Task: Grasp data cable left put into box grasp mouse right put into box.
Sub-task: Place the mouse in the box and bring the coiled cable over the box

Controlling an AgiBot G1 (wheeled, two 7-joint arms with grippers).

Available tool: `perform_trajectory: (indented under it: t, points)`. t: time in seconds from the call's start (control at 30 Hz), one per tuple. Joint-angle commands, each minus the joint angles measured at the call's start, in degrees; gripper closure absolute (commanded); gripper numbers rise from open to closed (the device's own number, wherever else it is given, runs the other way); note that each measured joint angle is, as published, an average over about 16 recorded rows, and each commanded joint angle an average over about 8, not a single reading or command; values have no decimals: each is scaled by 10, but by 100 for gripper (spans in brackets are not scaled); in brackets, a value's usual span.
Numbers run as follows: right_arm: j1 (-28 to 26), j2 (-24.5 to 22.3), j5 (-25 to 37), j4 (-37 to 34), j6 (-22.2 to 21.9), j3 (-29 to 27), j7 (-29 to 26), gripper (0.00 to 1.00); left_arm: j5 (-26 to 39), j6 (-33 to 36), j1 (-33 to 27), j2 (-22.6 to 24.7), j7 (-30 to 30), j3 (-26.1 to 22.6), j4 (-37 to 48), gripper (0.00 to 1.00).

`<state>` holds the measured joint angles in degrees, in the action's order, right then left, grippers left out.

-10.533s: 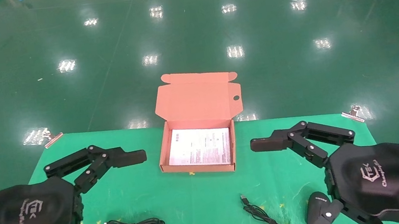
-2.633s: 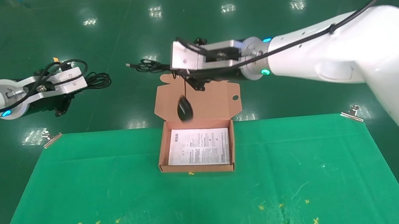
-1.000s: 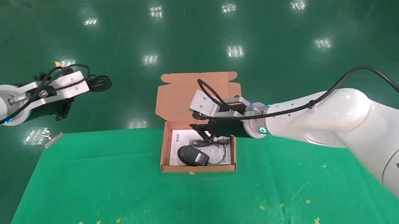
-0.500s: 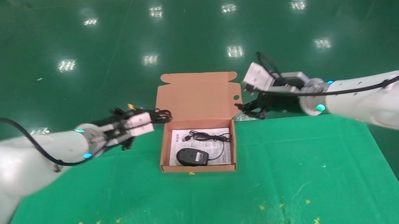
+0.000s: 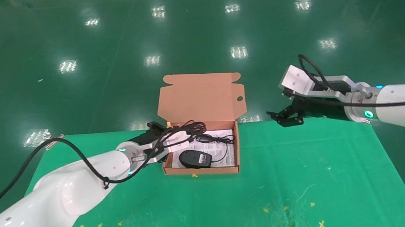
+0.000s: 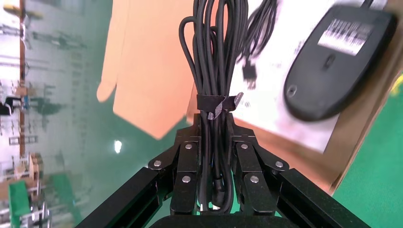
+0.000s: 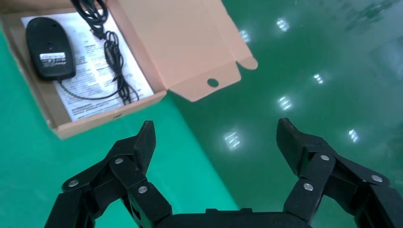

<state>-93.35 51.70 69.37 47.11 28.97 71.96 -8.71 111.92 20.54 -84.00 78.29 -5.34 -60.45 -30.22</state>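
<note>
The salmon-orange box (image 5: 202, 171) stands open at the table's far middle, flap lid up. The black mouse (image 5: 195, 158) lies in it on the white leaflet, label side up, with its cord (image 5: 218, 139) loose beside it. My left gripper (image 5: 174, 136) is shut on the looped data cable (image 5: 190, 128) and holds it over the box's left back corner. In the left wrist view the data cable (image 6: 212, 71) sticks out from the left gripper (image 6: 213, 124), left of the mouse (image 6: 332, 57). My right gripper (image 5: 281, 118) is open and empty, right of the box, and the right wrist view (image 7: 214, 137) shows it wide open.
A green cloth (image 5: 208, 207) covers the table, with small yellow cross marks near the front. Metal clips hold its far corners. Beyond the far edge is glossy green floor.
The right gripper left the mouse and cord in the box and drew back to the right, open. The left gripper carried the data cable from the near left to over the box.
</note>
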Motion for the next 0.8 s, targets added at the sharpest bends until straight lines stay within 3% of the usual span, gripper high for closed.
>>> perform_trajectory:
  t: [0.03, 0.13, 0.37, 0.4, 0.8]
  points:
    - [5, -14, 5, 22, -7, 5, -16, 0, -20, -6, 2, 1, 10, -8, -6, 100]
    - [5, -27, 15, 43, -14, 14, -39, 0, -46, -7, 2, 1, 24, -23, -18, 97]
    - [3, -43, 31, 69, -24, 26, -67, 0, -84, -7, 1, 4, 40, -46, -28, 9]
    - [3, -44, 32, 71, -25, 27, -68, 0, -86, -7, 1, 4, 41, -47, -28, 0]
    - [3, -40, 30, 65, -23, 25, -63, 0, -79, -5, 1, 2, 38, -43, -29, 0]
